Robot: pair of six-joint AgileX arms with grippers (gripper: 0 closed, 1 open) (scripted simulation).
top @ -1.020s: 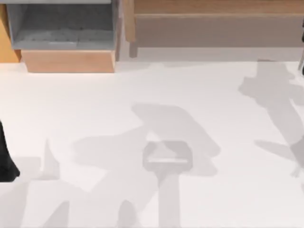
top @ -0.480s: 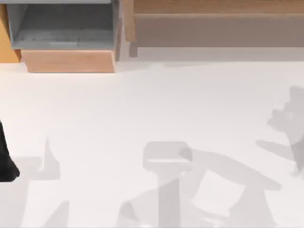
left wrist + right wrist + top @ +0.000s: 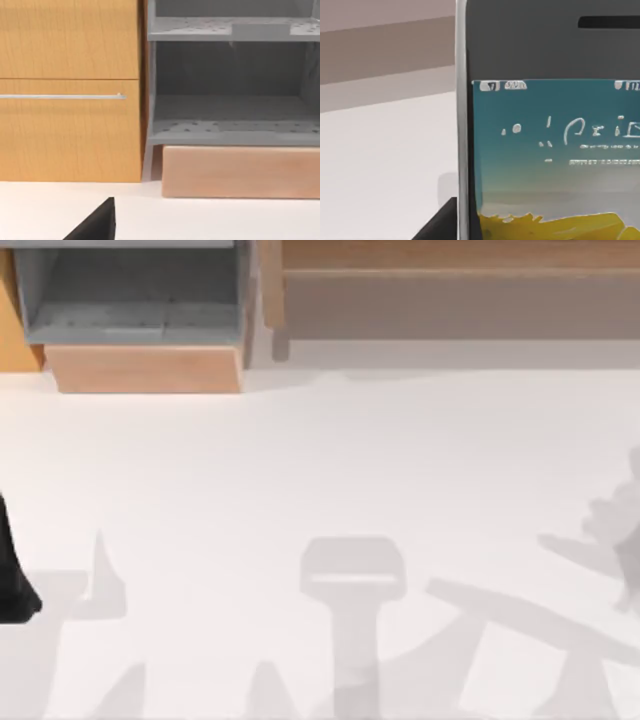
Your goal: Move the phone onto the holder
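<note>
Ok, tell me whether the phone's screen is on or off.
On. In the right wrist view the phone shows a lit teal-to-yellow wallpaper with white text and status marks under its dark top bezel.

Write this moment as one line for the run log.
phone: close before right wrist camera, screen lit | holder: on table, phone not yet on it | left arm: parked, table's left edge

The phone [image 3: 545, 125] stood close before the right wrist camera, blocking that side. Beside it the white table [image 3: 385, 165] lay open toward the far wooden ledge [image 3: 385, 47].
</note>
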